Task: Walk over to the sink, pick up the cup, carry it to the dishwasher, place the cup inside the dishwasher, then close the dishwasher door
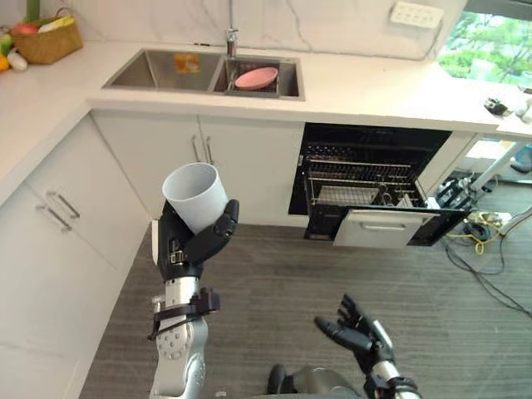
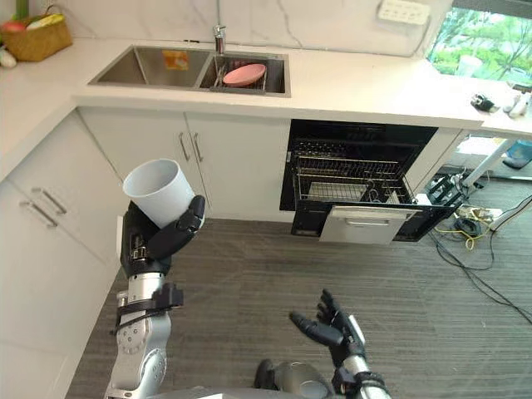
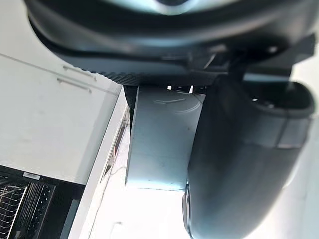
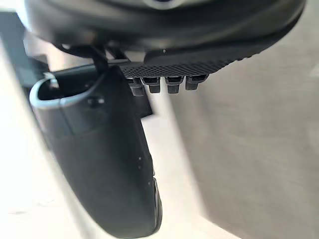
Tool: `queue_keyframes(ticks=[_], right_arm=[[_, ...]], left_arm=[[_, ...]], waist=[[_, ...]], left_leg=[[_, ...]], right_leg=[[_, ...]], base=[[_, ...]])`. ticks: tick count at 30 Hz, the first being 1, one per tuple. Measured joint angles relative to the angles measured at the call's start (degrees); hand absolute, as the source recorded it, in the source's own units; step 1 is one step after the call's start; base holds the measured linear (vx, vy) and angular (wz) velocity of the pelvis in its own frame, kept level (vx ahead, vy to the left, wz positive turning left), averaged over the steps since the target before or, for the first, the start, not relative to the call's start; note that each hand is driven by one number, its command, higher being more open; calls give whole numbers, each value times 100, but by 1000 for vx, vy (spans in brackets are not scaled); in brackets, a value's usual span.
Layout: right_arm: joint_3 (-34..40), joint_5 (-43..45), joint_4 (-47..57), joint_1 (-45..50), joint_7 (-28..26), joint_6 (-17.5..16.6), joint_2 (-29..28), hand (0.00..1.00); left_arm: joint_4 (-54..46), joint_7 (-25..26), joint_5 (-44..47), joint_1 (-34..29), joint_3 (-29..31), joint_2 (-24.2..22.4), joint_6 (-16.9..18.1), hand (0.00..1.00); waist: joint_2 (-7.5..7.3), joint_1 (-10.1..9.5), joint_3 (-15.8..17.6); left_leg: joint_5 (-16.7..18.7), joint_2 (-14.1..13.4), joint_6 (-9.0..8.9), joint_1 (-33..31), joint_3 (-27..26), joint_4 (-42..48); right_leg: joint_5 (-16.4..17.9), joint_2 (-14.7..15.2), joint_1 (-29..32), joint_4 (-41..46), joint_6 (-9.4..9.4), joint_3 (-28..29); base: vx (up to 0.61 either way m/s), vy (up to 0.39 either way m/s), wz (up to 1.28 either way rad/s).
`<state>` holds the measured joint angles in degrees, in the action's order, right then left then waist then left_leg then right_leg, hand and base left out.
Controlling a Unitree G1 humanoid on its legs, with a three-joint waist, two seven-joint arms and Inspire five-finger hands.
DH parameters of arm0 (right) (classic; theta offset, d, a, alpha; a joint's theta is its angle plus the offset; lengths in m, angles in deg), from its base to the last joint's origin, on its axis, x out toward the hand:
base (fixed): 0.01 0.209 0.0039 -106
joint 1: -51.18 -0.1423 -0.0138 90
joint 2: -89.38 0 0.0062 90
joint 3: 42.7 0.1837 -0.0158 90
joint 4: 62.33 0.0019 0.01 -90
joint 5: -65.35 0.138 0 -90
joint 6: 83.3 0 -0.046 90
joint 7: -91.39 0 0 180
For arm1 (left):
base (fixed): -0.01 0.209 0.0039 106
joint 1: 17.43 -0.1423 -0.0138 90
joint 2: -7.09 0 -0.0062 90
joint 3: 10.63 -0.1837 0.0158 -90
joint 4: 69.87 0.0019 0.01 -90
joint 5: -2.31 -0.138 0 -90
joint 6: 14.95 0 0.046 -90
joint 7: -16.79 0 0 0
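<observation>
White cup (image 1: 194, 194) clamped in our left hand (image 1: 188, 246); right hand (image 1: 356, 332) loose, empty. Carry step; next we walk it to the open dishwasher (image 1: 382, 229).

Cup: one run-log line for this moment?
white cup: held in left hand | right hand: open, empty | dishwasher: door open | phase: carry to dishwasher

The cup (image 1: 195, 195) is white, the plate (image 1: 256, 78) pink, the basket (image 1: 47, 40) seemingly tan.
</observation>
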<state>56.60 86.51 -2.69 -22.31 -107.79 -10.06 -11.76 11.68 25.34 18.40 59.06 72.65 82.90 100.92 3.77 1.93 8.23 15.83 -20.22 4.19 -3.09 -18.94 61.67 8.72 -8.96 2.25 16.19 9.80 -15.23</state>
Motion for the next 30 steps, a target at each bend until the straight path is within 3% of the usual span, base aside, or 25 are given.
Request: queue_keyframes(ticks=[1,2,4,5,6,7,8,9,10,11,12,15,17,19,20,21,22,23,24,26,27,28,30], right_arm=[[148,34,104,-53,7,-148,-9,100],[204,64,167,-71,13,-193,-2,100],[361,123,375,-181,3,-356,65,100],[388,124,424,-231,-9,-368,90,100],[393,124,521,-347,-13,-380,149,100],[391,122,661,-437,-18,-381,176,100],[389,120,740,-461,-25,-381,181,100],[388,109,946,-433,-24,-380,176,100],[387,98,1023,-400,-15,-380,175,100],[384,44,1175,-326,5,-380,174,100],[382,-22,1260,-275,47,-381,106,100],[438,-36,1767,-253,1,-352,41,100],[638,79,2195,-233,-218,-341,-1,100],[859,284,2478,-248,-456,-336,-32,100],[910,377,2558,-260,-549,-316,-35,100],[922,421,2683,-278,-694,-256,-48,100],[912,422,2687,-279,-758,-241,-58,100],[854,423,2687,-274,-858,-194,-78,100],[770,425,2701,-273,-946,-171,-101,100],[509,381,2785,-271,-993,-119,-149,100],[290,298,2913,-271,-997,-53,-182,100],[55,143,3065,-274,-1022,-17,-215,100],[-79,-28,3170,-272,-961,-18,-187,100]], left_arm=[[-2,6,-30,-1,1,0,7,0],[-2,3,-37,-5,0,2,12,0],[-2,81,-36,-13,42,0,32,0],[-2,133,-38,-12,47,-2,50,0],[-8,233,-39,-1,60,-12,69,0],[-20,332,-46,14,65,-9,78,0],[-21,390,-69,23,57,-13,78,0],[-28,543,-247,24,32,-48,77,0],[-36,584,-278,22,14,-59,78,0],[-67,654,-281,22,-42,-70,90,0],[-71,706,-279,30,-75,-59,130,0],[-77,928,-265,168,-110,-70,312,0],[-71,1077,-269,238,-109,-70,389,0],[-64,1278,-408,390,-107,-103,488,0],[-62,1376,-534,475,-101,-87,511,0],[-63,1552,-735,577,-1,1,568,0],[-59,1613,-782,591,54,24,571,0],[-52,1706,-880,587,163,-2,573,0],[-58,1817,-950,628,302,-7,602,0],[-58,1907,-943,686,495,4,657,0],[-44,1905,-924,696,640,36,657,0],[96,1899,-915,707,774,75,647,0],[235,1823,-853,702,739,41,567,0]], waist=[[-4,-23,-5],[-5,-45,-5],[-50,-90,-26],[-67,-89,-40],[-104,-87,-68],[-146,-93,-104],[-151,-84,-114],[-148,-72,-119],[-148,-74,-125],[-127,-72,-156],[-233,-51,-268],[-449,-31,-295],[-461,4,-294],[-486,50,-282],[-520,62,-262],[-653,70,-259],[-682,113,-271],[-654,192,-306],[-595,233,-360],[-557,214,-349],[-603,186,-327],[-601,180,-286],[-455,112,-219]], left_leg=[[142,149,-220,-295,166,-12],[202,234,-295,-378,192,-163],[408,727,-518,-458,217,-1400],[414,882,-529,-462,265,-1817],[399,1227,-550,-487,527,-2682],[277,1574,-621,-531,926,-3442],[121,1699,-633,-540,1119,-3786],[-533,1862,-657,-492,1426,-4439],[-888,1880,-651,-415,1437,-4659],[-1522,1853,-615,-291,1434,-4960],[-1569,1935,-514,-147,1330,-5033],[-1472,1986,-356,7,1109,-5101],[-1322,2006,-354,212,1026,-5121],[-1135,2041,-370,485,994,-5202],[-1096,2066,-358,655,916,-5280],[-980,2203,-261,897,768,-5408],[-955,2226,-235,978,736,-5452],[-900,2221,-194,1034,708,-5474],[-868,2137,-209,1064,658,-5517],[-879,1921,-389,1095,562,-5462],[-811,1842,-492,1098,496,-5360],[-663,1710,-639,1111,535,-5182],[-631,1404,-687,1192,622,-5112]], right_leg=[[-10,9,-229,-173,-8,166],[-23,21,-337,-250,-14,269],[-35,139,-779,-528,-21,711],[-35,185,-850,-576,-22,819],[-24,288,-925,-630,-66,1052],[65,415,-961,-629,-315,1281],[102,462,-995,-629,-380,1381],[201,529,-1149,-633,-551,1585],[244,546,-1224,-635,-623,1659],[323,551,-1326,-638,-751,1758],[431,676,-1383,-627,-872,1865],[488,804,-1313,-434,-1114,2054],[485,831,-1342,-233,-1176,2053],[675,878,-1149,591,-1478,1905],[724,931,-797,1460,-1557,1778],[507,1230,-97,3005,-1599,1440],[459,1375,117,3469,-1492,1299],[614,1555,378,3734,-1238,1095],[854,1707,627,3484,-1114,906],[909,1703,728,2149,-1192,738],[721,1676,691,1287,-1213,733],[-118,1556,467,585,-1110,684],[-375,1235,-29,-124,-990,534]], base=[[417,18,-66],[416,9,-69],[419,26,-82],[455,95,-87],[346,115,-92],[386,164,-91],[363,175,-91],[300,143,-67],[318,153,-68],[259,145,-45],[327,165,-35],[252,102,-36],[124,73,-36],[61,56,-27],[-3,29,-47],[-18,0,-49],[-20,-13,-42],[14,-14,-20],[64,3,-18],[139,-24,-25],[288,-158,-22],[253,-151,-15],[250,-190,6]])
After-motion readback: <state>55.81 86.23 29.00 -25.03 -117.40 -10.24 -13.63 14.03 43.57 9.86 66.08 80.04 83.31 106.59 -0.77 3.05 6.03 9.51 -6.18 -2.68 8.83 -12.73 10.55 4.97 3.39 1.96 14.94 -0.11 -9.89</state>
